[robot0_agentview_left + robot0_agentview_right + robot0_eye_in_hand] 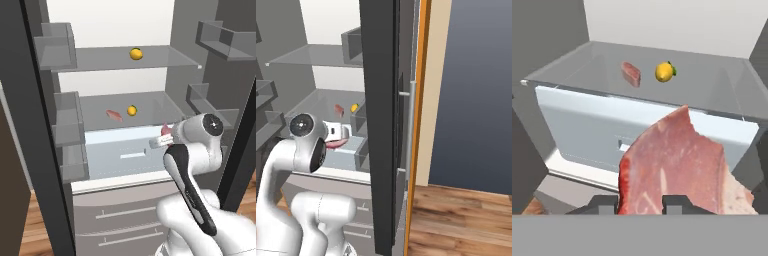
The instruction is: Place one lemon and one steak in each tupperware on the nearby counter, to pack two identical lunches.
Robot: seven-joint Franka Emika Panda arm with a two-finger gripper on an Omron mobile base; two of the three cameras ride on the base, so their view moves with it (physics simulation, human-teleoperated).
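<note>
My gripper (641, 202) is shut on a large pink-red steak (677, 165) that stands up between the fingers. It hangs in front of the open fridge's middle shelf, where the gripper (161, 136) and the held steak (166, 129) sit at the right. A second, smaller steak (631, 73) lies on that glass shelf with a lemon (665, 72) just to its right. Both also show as the steak (114, 115) and lemon (132, 110). Another lemon (136, 54) rests on the top shelf. The tupperware and the counter are out of view.
The pale crisper drawer (125, 150) sits under the middle shelf. Door bins (57, 47) line the left side and more bins (220, 40) the right. The dark open fridge door (381, 125) stands close on my right, with wooden floor (456, 220) beyond.
</note>
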